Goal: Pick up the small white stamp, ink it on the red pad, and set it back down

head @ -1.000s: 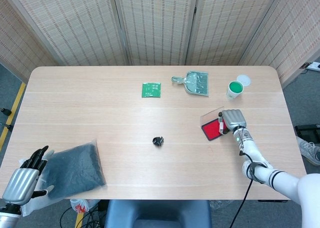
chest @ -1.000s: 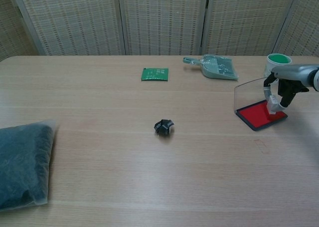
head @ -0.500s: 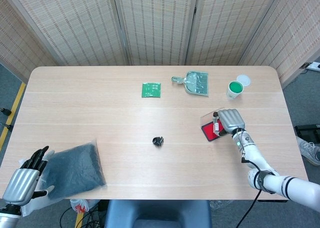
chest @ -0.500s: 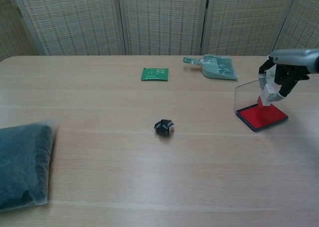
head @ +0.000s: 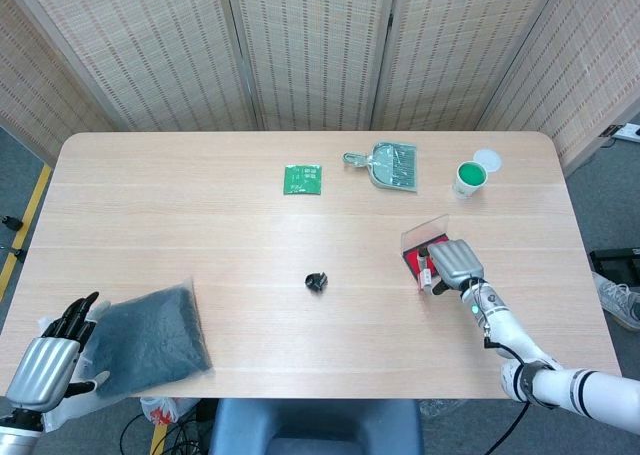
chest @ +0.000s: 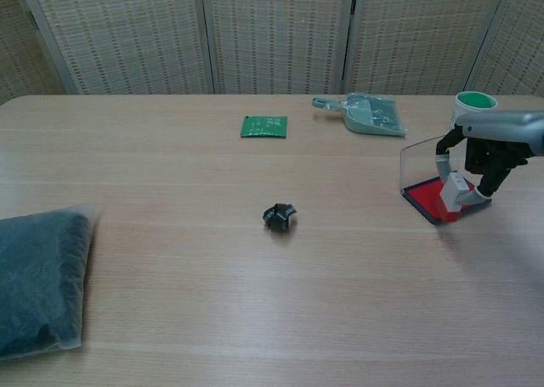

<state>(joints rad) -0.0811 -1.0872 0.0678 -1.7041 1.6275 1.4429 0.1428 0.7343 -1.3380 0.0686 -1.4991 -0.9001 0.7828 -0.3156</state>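
Note:
My right hand (head: 452,262) (chest: 486,153) grips the small white stamp (chest: 453,192) (head: 427,272), whose red-tipped base hangs just above the front corner of the red ink pad (chest: 430,197) (head: 412,261). The pad's clear lid (chest: 418,161) stands open behind it. The stamp is tilted, and whether it touches the table is unclear. My left hand (head: 45,360) lies at the table's near left corner with its fingers apart, holding nothing, beside a dark bag (head: 150,340).
A small crumpled black wrapper (chest: 279,216) lies mid-table. At the back are a green packet, a grey dustpan (chest: 367,115) and a white cup with green contents (chest: 473,105), its lid (head: 487,158) beside it. The dark bag (chest: 38,276) covers the near left.
My right hand lifted the stamp off the red pad, then carried it forward and down to the pad's front corner. The left hand has not moved.

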